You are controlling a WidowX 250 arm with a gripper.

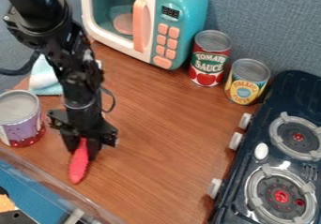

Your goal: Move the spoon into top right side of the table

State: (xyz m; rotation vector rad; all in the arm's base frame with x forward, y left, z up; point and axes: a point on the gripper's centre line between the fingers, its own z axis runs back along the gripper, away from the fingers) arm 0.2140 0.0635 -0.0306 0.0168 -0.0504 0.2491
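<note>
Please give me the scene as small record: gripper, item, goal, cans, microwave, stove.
gripper: left part of table, closed on the item
item: long red item, likely the spoon
goal: top right of table, not yet reached
cans: purple can left of gripper; red can and yellow can between microwave and stove
microwave: teal and white, at the back
stove: right side, two burners

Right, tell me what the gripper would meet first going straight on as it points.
Probably the table: the gripper points down at it, the red object between its jaws leading. Whether any gap remains is unclear from this angle.
</note>
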